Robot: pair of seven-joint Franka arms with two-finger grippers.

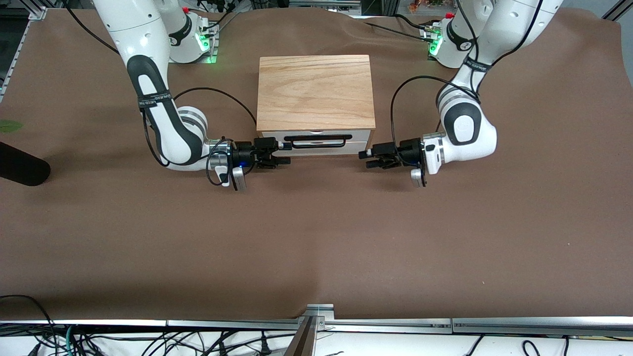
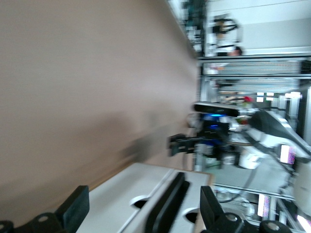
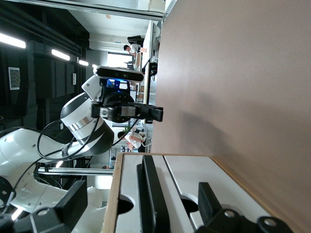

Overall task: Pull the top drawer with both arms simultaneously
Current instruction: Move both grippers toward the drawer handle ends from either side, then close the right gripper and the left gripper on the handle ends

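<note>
The top drawer (image 1: 357, 135) has a white front and a long black wire handle (image 1: 316, 141); it sits flush in the oak box (image 1: 315, 91). My right gripper (image 1: 285, 154) is open at the handle's end toward the right arm, well above the table. In the right wrist view the handle (image 3: 150, 194) lies between its fingers (image 3: 73, 204). My left gripper (image 1: 366, 159) is open beside the box's corner at the left arm's end. In the left wrist view the handle (image 2: 167, 204) and the drawer front (image 2: 121, 204) lie between its fingers (image 2: 73, 208).
A plain white drawer front (image 1: 346, 147) sits below the top drawer. Brown cloth (image 1: 316, 237) covers the table. A dark object (image 1: 20, 168) lies at the right arm's end of the table. Each wrist view shows the other gripper (image 2: 189, 143) (image 3: 129, 112) farther off.
</note>
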